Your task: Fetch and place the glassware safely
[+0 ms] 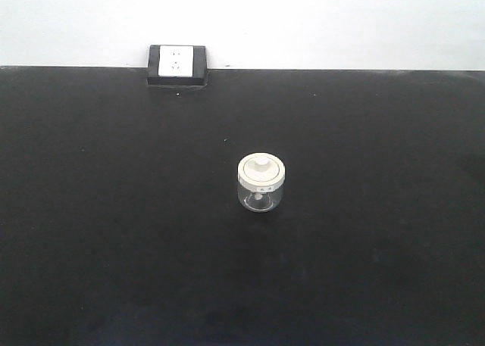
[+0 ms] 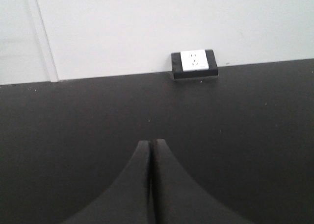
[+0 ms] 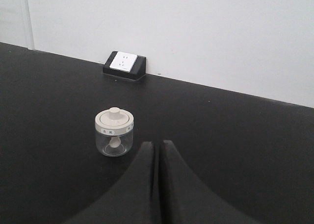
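On the black tabletop (image 1: 91, 247), mid-field: lidded glass jar (image 1: 261, 183) stands upright, untouched | left gripper (image 2: 151, 148) and right gripper (image 3: 157, 148) pressed together, empty | step judged: pre-reach | next: right jaws must be parted, jar straddled.

This looks like a bare test bench in a lab or workroom: a wide matte black table (image 1: 114, 232) runs up to a plain white wall (image 1: 341, 20), and at eleven o'clock a white power socket in a black housing (image 1: 177, 64) sits against it.
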Motion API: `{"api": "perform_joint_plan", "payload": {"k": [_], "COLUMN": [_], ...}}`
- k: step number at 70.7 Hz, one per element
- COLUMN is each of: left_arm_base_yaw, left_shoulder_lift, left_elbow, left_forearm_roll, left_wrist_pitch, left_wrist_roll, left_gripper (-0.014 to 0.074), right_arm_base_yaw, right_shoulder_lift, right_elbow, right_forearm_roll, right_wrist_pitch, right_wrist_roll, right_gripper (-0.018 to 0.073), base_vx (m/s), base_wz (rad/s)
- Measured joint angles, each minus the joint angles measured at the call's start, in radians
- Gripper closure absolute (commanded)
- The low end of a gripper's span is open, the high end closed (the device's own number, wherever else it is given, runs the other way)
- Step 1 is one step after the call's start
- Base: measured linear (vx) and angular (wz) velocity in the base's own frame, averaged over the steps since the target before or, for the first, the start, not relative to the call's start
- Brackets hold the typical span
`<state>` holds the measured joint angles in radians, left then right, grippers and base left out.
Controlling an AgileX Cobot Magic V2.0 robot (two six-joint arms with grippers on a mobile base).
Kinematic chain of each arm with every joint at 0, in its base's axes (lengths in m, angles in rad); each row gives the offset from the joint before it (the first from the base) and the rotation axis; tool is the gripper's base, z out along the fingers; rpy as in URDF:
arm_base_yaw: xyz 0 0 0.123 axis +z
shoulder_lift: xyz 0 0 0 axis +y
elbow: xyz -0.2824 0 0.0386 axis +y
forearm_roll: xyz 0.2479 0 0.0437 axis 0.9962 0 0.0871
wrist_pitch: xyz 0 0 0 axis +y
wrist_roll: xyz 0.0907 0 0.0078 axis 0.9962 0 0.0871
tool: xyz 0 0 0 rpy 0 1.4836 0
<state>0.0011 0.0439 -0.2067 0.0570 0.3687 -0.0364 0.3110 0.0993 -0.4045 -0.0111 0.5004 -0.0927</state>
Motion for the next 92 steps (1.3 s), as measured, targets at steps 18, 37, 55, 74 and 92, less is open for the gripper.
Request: {"api": "perform_joint_plan", "payload": {"k": [18,37,55,74,92], "left_arm_base_yaw": [0.000,-0.020,-0.020,-0.020,-0.020], "left_shoulder_lift": [0.000,-0.048,-0.056,-0.056,-0.056], "left_elbow": [0.083,0.209,0.234,0.234,0.234], "left_forearm_roll": [-0.002,-0.023,-0.023,-0.024,-0.024], "left_wrist_pitch": [-0.069,-0.191,-0.219,-0.219,-0.220], "left_wrist_roll": [0.024,0.047,0.052,0.052,0.052], "left_gripper": [0.0603,0.0603,0.0603,0.0603,0.0603], "right_arm_base_yaw": [0.000,0.000,0.000,0.000,0.000], "right_shoulder_lift": [0.000,0.000,0.000,0.000,0.000], "right_elbow": [0.000,0.000,0.000,0.000,0.000], "right_forearm_roll": [0.000,0.000,0.000,0.000,0.000], "right_wrist_pitch": [0.000,0.003,0.009,0.012,0.012], "right_wrist_roll": [0.000,0.000,0.000,0.000,0.000], "right_gripper": [0.0560,0.0560,0.0560,0.0560,0.0560], "base_vx": [0.00,0.00,0.00,0.00,0.00], "base_wz": [0.00,0.00,0.00,0.00,0.00]}}
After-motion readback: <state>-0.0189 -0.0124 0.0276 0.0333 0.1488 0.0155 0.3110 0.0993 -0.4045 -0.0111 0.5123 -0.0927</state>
